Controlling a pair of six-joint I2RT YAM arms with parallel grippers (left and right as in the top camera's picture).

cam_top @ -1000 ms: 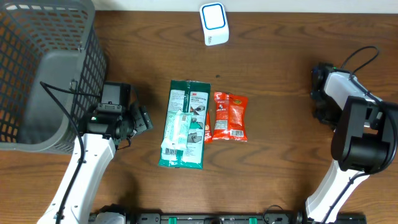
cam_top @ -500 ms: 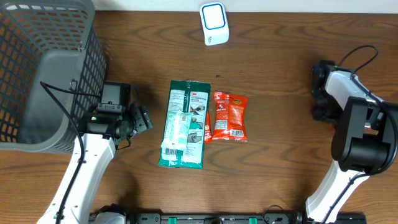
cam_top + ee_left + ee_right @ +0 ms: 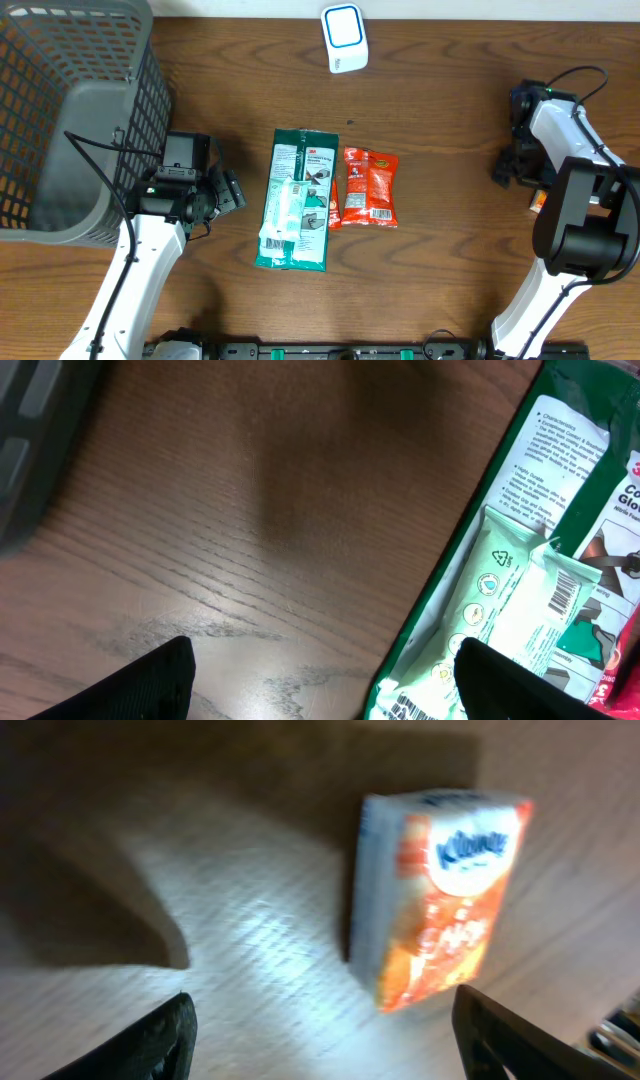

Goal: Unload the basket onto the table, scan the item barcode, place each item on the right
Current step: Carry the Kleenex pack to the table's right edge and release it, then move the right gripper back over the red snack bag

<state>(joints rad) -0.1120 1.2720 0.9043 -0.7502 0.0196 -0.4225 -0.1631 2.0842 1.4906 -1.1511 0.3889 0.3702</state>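
Observation:
A white barcode scanner (image 3: 343, 38) with a blue face stands at the table's far edge. Mid-table lies a green 3M glove package (image 3: 297, 200) with a white-green pouch (image 3: 281, 222) on top, and a red snack packet (image 3: 370, 187) beside it. My left gripper (image 3: 222, 190) is open just left of the green package (image 3: 560, 480); its fingers (image 3: 150, 682) hold nothing, and the pouch (image 3: 510, 600) shows a barcode. My right gripper (image 3: 503, 170) is open at the right side. An orange Kleenex tissue pack (image 3: 440, 890) lies on the wood just beyond its fingers (image 3: 150, 1040), and partly shows beside the arm (image 3: 537, 203).
A grey mesh basket (image 3: 70, 110) fills the back-left corner, right behind the left arm. The right arm's cable loops over the table's right side.
The right gripper has opened and let go of the orange tissue pack, which now lies on the table. Its wrist swung towards the far edge. The left arm has not moved.

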